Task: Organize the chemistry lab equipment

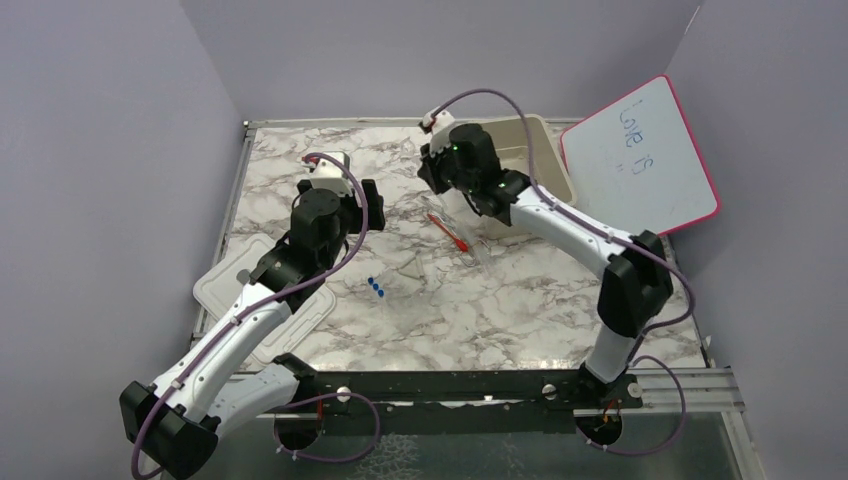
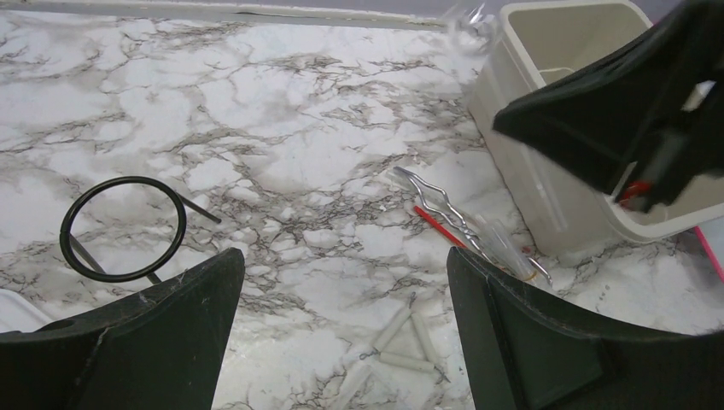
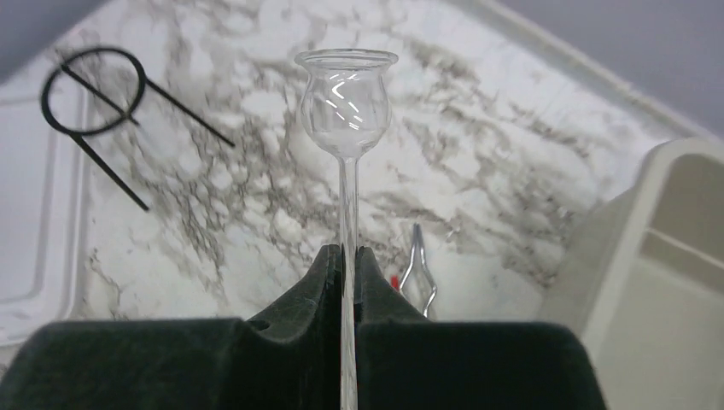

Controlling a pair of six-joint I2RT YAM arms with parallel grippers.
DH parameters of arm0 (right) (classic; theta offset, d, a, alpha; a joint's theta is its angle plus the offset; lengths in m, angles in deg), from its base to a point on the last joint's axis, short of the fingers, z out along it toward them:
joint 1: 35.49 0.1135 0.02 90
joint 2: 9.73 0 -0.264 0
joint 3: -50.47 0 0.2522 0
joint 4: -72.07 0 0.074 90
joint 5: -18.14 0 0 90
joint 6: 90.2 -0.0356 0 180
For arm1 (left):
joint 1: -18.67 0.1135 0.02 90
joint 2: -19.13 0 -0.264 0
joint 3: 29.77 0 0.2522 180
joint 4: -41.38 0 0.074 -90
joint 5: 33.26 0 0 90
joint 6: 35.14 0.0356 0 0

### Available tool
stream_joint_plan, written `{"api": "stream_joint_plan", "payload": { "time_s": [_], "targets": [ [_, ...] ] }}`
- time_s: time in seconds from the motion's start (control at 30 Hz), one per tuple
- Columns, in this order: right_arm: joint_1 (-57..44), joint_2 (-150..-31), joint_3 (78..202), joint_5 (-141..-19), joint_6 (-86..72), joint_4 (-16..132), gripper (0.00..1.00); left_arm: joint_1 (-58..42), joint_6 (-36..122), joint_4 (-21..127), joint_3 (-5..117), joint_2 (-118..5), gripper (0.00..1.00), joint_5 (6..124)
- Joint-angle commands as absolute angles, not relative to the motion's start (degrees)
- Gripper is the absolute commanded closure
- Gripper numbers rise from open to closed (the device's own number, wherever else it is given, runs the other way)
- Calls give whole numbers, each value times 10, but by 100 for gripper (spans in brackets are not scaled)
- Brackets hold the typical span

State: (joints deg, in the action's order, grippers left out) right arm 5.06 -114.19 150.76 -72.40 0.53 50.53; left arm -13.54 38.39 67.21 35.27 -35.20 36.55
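Lavender walls (image 1: 100, 150) enclose one marble-patterned table (image 1: 500, 310). One pink-framed whiteboard (image 1: 640, 160) stands at the right beside one beige tub (image 2: 512, 154), and one white lid (image 1: 230, 285) lies at the left. The left gripper (image 2: 341, 265) is spread wide. The right gripper (image 3: 346, 256) pinches one glass thistle tube (image 3: 346, 94) by its stem, above the table near the tub. Its long axis runs straight out from the fingers, bulb outward. One black wire ring (image 2: 122, 178), one metal wire clamp (image 2: 440, 205), one red-tipped dropper (image 1: 450, 232) and three blue-capped tubes (image 1: 376, 288) lie flat.

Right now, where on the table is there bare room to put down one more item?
Bare marble lies at the near right, between the blue-capped tubes and the table's near edge, and in the far left corner. It is crowded in front of the tub, where the red dropper and wire clamp lie. The black ring and the lid take the left side.
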Motion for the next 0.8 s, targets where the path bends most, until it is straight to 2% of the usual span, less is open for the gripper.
{"api": "stream_joint_plan", "payload": {
  "time_s": [0.0, 0.2, 0.37, 0.53, 0.77],
  "targets": [
    [41, -1069, 1505, -672, 0, 533, 99, -133, 387, 659, 349, -339, 9, 368],
    [-23, -1031, 1508, -640, -9, 509, 99, -133, 386, 658, 348, -339, 9, 371],
    [-120, -1027, 1491, -676, -64, 491, 99, -133, 387, 659, 347, -339, 9, 371],
    [-191, -1059, 1473, -707, -91, 496, 99, -133, 385, 658, 350, -345, 9, 371],
    [-215, -1141, 1453, -714, -86, 514, 99, -133, 386, 659, 350, -352, 9, 371]
  ]
}}
